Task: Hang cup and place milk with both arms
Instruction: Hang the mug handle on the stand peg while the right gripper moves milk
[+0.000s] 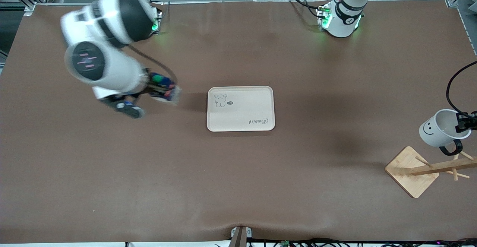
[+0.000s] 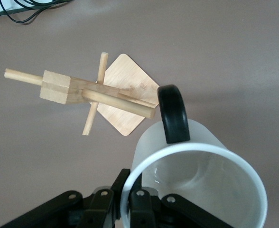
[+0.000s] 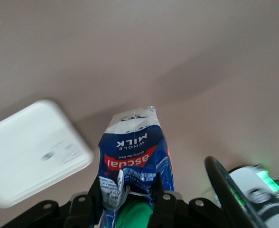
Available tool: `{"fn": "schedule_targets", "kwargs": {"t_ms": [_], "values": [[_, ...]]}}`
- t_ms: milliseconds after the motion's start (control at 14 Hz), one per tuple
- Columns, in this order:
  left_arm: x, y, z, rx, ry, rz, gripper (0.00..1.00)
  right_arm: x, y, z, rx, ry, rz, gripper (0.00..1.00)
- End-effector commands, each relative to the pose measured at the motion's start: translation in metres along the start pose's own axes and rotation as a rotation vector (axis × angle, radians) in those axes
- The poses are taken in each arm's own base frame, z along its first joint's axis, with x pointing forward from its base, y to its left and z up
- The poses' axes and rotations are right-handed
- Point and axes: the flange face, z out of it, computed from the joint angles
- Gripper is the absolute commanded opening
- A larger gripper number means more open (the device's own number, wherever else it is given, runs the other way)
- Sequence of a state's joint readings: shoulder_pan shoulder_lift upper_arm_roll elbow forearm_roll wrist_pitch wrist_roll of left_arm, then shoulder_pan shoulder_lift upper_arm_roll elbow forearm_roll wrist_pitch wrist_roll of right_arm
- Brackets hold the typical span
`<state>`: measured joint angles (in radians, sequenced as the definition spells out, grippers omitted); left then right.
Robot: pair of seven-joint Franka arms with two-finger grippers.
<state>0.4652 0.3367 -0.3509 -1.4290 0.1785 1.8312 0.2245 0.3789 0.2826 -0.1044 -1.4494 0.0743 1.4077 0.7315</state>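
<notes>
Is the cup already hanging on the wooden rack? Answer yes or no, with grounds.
No, the cup is held in the left tool above the wooden rack, its handle on no peg.

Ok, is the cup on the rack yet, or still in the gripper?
Still in the gripper. The left gripper pinches the cup by its rim, tilted above the wooden rack; its handle is on no peg.

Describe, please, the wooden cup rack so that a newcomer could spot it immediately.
On the brown table, look toward the left arm's end, near the front camera. There stands the pale wooden rack, a square base with a post and thin pegs. The left hand holds the white smiley-face mug above it; it is the only wooden object.
</notes>
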Motion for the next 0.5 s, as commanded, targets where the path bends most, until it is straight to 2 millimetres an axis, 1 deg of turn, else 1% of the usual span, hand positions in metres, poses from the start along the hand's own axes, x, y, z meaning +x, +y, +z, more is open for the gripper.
{"fn": "schedule_targets", "kwargs": {"t_ms": [0, 71, 143, 214, 357, 429], "values": [[0.008, -0.005, -0.003, -0.039, 0.036, 0.007, 0.0, 0.054, 0.087, 0.016, -0.008, -0.038, -0.069, 0.0], [0.007, -0.01, -0.001, -0.04, 0.037, -0.001, 0.0, 0.073, 0.114, 0.019, 0.012, -0.04, -0.106, 0.0], [0.005, -0.018, 0.0, -0.039, 0.04, -0.015, 0.0, 0.091, 0.141, 0.034, 0.024, -0.061, -0.124, 0.0], [0.003, -0.025, 0.007, -0.05, 0.035, -0.025, 0.0, 0.106, 0.171, 0.053, 0.043, -0.076, -0.154, 0.0], [-0.001, -0.04, 0.011, -0.071, 0.041, -0.054, 0.0, 0.126, 0.218, 0.093, 0.089, -0.054, -0.252, 0.0], [-0.001, -0.042, 0.013, -0.08, 0.042, -0.061, 0.0, 0.127, 0.229, 0.111, 0.099, -0.049, -0.265, 0.0]]}}
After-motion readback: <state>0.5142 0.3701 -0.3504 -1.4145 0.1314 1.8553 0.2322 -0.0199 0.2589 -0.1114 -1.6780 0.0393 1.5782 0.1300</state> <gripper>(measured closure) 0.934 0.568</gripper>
